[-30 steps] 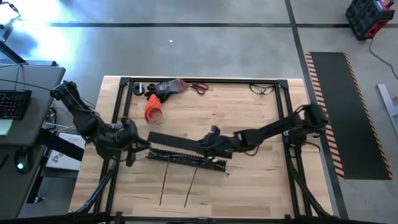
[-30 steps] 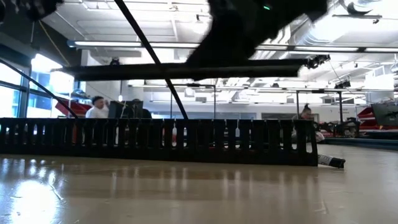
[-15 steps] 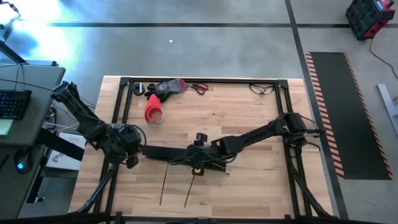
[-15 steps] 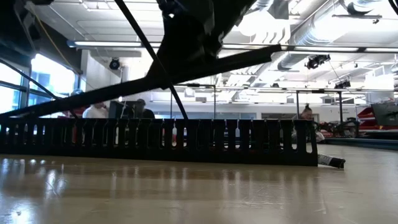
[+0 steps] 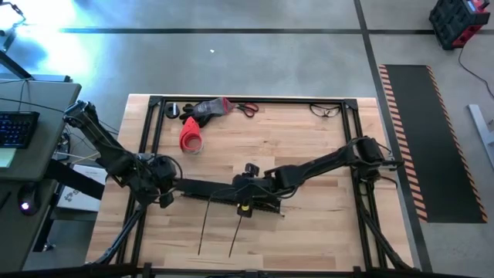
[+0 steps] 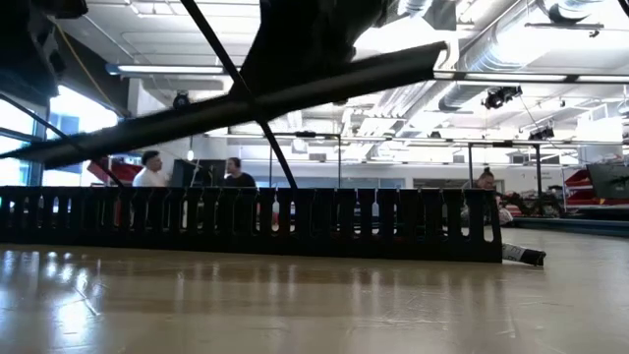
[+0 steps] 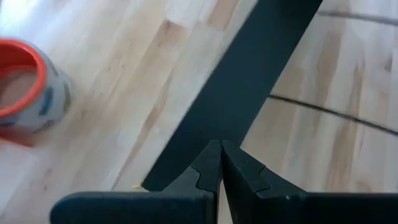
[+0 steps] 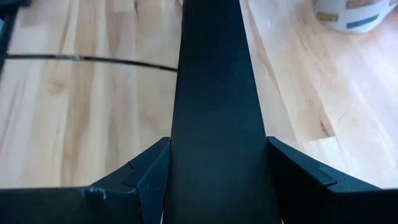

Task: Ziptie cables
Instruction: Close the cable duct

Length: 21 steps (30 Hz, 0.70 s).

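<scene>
The wooden worktop (image 5: 309,154) carries a black metal frame (image 5: 255,100) around its edges. Near its middle lies a long black slotted channel (image 6: 246,224), comb-toothed along its top in the low view. Over it hangs a flat black strip (image 5: 204,188), lifted off the wood and tilted, one end lower than the other (the low view shows the slope plainly).

The left claw (image 5: 166,188) is at the strip's left end; its fingers (image 7: 208,168) are pressed together at that end, so it seems to pinch the strip's edge, though the contact itself is hard to make out. The right claw (image 5: 245,185) has the strip farther along, its fingers (image 8: 149,171) standing wide apart and clasping the strip across its width.

Two thin dark lines run from the channel toward the worktop's near edge; these look like the cables (image 5: 204,228), rising into the air off the wood and touched by neither claw.

By the far rail are an orange-rimmed roll (image 5: 190,137), a grey and orange tool (image 5: 208,108), scissors (image 5: 247,109) and a pair of glasses (image 5: 326,110).
</scene>
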Available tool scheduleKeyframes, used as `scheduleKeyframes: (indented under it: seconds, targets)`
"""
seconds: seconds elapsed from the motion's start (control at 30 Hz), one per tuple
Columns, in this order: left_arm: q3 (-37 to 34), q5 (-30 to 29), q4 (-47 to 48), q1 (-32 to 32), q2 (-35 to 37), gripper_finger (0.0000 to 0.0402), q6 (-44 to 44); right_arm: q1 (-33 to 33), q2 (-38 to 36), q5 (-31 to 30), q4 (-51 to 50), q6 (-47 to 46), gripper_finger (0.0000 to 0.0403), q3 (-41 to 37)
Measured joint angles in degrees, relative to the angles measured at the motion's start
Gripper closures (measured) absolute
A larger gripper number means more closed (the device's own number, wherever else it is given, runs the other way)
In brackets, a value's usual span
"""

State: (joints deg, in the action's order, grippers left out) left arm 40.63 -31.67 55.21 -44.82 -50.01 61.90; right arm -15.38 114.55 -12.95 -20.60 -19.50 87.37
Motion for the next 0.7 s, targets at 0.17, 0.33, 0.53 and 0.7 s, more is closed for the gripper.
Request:
scheduleKeyframes:
  seconds: [0.17, 0.33, 0.53, 0.7]
  targets:
    - [-3.5, 2.3, -2.7, 0.1, -0.1, 0.0401, 0.2, 0.0, -0.7, 3.1, -2.5, -1.3, 0.0195, 0.0]
    - [-6.3, 0.7, -2.8, 0.2, -0.1, 0.0401, 1.9, 0.0, 0.6, 2.9, -2.1, -1.6, 0.0195, -1.0]
    - [-9.8, 1.4, -8.7, 0.2, -0.1, 0.0401, 1.7, 0.0, 0.6, 2.1, -1.7, -1.2, 0.0195, -1.0]
    - [-14.3, 1.3, -15.8, 0.2, -0.1, 0.0401, 1.0, 0.0, 0.6, 2.4, -1.8, -1.3, 0.0195, -1.0]
